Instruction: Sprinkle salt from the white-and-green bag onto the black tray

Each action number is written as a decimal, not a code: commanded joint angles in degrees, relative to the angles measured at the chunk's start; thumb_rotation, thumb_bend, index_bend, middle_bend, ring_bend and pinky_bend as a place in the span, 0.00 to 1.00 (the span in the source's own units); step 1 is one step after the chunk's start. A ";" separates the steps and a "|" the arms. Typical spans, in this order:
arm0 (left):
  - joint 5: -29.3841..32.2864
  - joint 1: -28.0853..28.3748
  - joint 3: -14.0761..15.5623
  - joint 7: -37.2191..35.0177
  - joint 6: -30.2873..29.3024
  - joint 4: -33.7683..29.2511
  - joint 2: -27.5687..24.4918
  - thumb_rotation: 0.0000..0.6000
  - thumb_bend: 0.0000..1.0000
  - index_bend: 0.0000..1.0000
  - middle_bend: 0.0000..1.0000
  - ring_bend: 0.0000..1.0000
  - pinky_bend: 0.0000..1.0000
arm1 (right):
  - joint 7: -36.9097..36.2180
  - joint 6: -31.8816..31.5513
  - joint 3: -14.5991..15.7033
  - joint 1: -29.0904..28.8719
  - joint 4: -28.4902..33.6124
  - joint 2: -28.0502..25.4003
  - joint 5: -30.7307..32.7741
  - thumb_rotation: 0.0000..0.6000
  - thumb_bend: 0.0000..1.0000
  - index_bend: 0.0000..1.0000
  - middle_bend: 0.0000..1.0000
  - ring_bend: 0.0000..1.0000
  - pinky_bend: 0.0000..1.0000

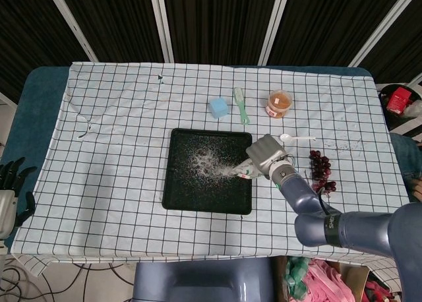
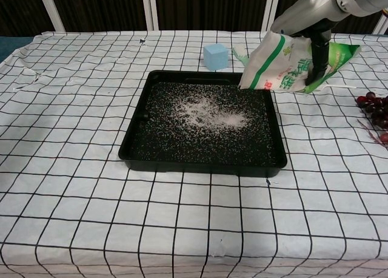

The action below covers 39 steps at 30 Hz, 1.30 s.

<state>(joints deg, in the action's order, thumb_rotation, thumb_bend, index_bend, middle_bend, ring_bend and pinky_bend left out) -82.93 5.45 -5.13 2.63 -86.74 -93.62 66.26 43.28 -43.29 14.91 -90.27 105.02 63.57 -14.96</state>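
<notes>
At right of the chest view, the right hand grips the bag, tilted over the tray's right edge. Soft and crinkly, it is probably best held mid-body.

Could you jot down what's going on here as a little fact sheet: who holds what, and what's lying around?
right hand: grips the white-and-green plastic salt bag, tilted over the tray's right edge
left hand: idle off the table's left side, holds nothing
black rectangular tray: white salt scattered mid-tray
behind tray: light blue cube, green brush, orange-lidded cup
right of tray: white spoon, dark red grapes
</notes>
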 commanded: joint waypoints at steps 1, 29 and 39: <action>-0.03 0.00 0.00 -0.03 -0.02 0.01 -0.01 1.00 0.66 0.20 0.04 0.00 0.00 | 0.18 0.10 -0.20 -0.10 0.28 0.06 0.13 1.00 0.40 0.55 0.47 0.56 0.56; 0.06 0.01 0.00 -0.42 0.18 -0.26 -0.24 1.00 0.66 0.20 0.04 0.00 0.00 | -1.94 -2.23 -5.60 1.23 -3.06 3.64 1.95 1.00 0.41 0.56 0.47 0.56 0.56; -0.01 0.01 0.05 -0.42 0.20 -0.24 -0.27 1.00 0.66 0.20 0.04 0.00 0.00 | -10.13 -2.61 -10.06 7.22 -5.35 2.44 -2.80 1.00 0.41 0.56 0.46 0.55 0.56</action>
<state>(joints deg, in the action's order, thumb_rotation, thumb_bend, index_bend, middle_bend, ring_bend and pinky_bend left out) -82.95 5.46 -5.08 2.21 -86.54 -93.86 66.00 33.82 -45.95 5.38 -83.70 99.98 66.37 -17.17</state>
